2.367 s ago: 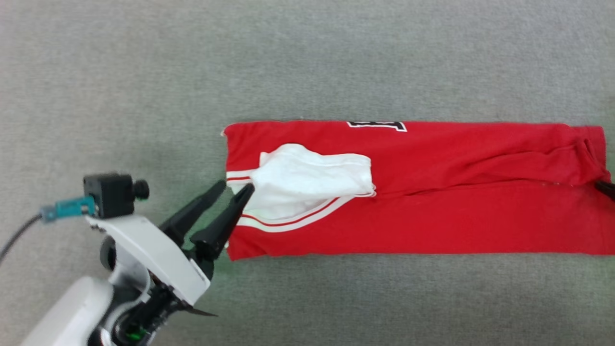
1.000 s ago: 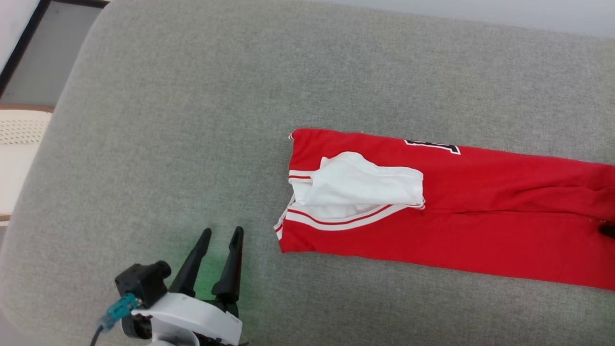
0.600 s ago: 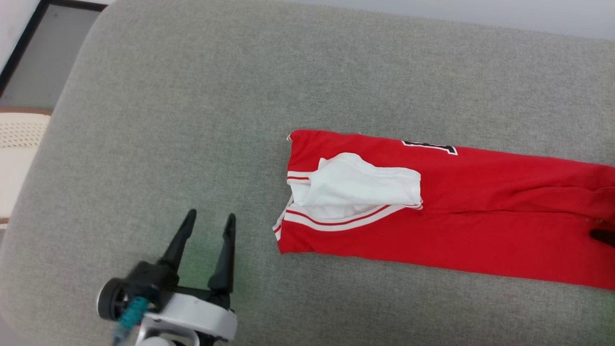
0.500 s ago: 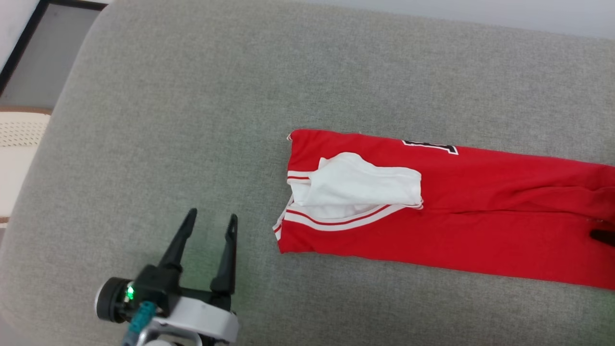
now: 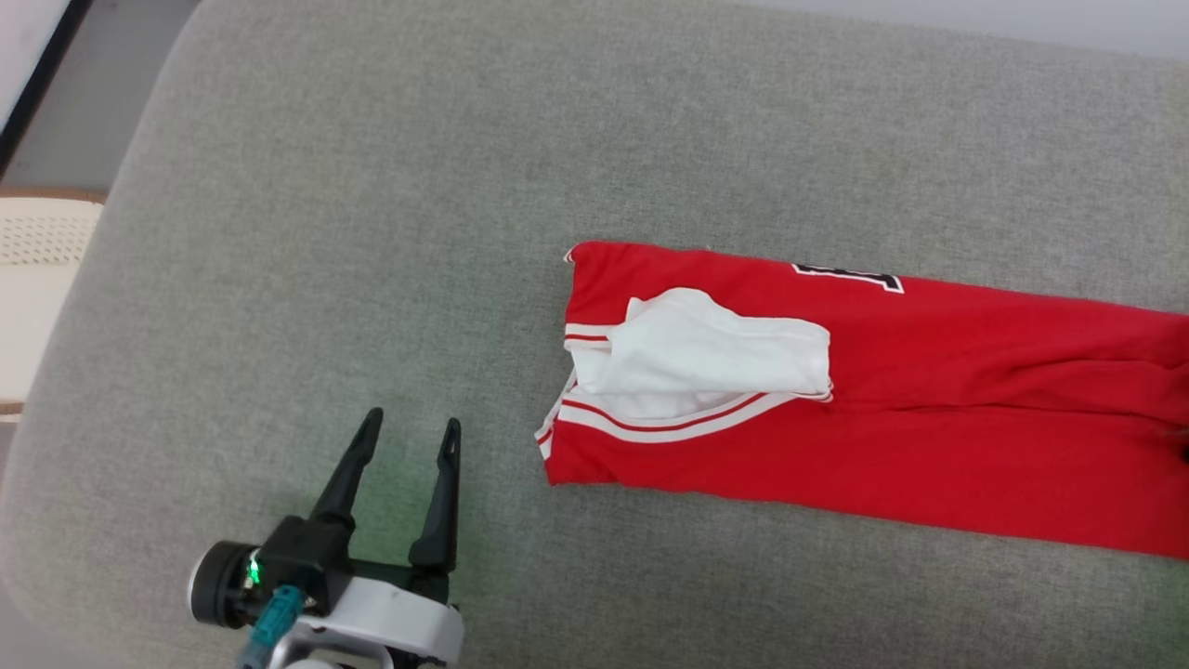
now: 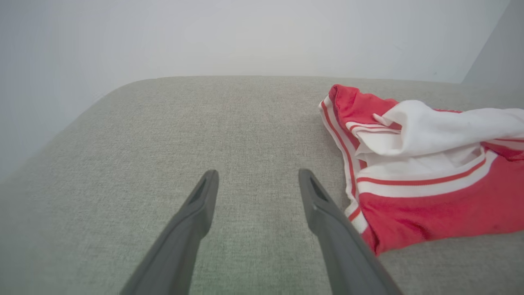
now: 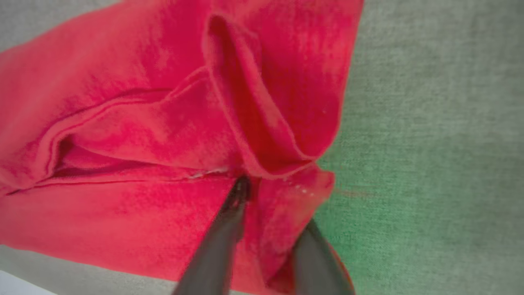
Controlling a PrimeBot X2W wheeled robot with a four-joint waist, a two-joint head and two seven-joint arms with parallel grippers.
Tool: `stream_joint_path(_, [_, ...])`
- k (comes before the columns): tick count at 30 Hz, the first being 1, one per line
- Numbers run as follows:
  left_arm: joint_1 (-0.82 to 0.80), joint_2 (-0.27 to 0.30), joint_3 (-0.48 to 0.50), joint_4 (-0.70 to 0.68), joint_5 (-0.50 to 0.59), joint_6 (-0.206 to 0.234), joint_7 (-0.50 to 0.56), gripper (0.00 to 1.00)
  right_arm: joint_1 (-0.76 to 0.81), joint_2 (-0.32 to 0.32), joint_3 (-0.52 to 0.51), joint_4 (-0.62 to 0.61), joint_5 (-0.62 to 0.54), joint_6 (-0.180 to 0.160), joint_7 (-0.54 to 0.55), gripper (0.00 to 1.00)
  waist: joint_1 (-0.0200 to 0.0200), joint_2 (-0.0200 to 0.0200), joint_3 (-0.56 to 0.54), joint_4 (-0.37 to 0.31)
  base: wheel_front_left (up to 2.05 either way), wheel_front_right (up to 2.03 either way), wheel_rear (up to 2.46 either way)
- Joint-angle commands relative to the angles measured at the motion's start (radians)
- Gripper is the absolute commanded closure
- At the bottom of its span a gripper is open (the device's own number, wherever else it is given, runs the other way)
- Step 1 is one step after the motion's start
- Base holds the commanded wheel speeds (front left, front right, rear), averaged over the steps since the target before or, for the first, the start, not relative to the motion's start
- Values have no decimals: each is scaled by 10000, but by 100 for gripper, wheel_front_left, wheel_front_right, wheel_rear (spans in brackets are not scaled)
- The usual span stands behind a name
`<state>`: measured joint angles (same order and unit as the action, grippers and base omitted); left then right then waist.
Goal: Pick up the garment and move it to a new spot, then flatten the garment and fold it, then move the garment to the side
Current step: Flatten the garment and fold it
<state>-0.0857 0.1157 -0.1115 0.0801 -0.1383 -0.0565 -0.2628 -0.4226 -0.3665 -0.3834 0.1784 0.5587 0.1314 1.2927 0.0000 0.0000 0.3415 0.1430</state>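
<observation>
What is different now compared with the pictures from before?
The left pincer drew back from the shirt's white sleeve toward the robot and stands open over the grey cushion. The right pincer stayed at the shirt's far end, red cloth between its fingers. The shirt stayed folded long, unmoved.

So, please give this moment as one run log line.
left claw open, beside garment | right claw astride garment end fold, grip unclear | garment folded lengthwise
</observation>
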Motion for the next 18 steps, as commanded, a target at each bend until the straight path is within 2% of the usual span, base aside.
stream_joint_path(1, [-81, -92, 120, 21, 73, -154, -19, 0, 15, 375, 52, 85, -81, -16, 118, 100, 0, 0, 30, 8, 0, 0, 0])
stream_joint_path(10, [-40, -267, 454, 25, 325, -402, -19, 0, -231, 373, -459, -282, -290, -16, 89, 100, 0, 0, -49, -152, 0, 0, 0])
stream_joint_path(18, [51, -324, 784, -177, 463, -554, -19, 0, -433, -79, -1082, -284, -402, -16, -265, 100, 0, 0, 4, -499, 0, 0, 0])
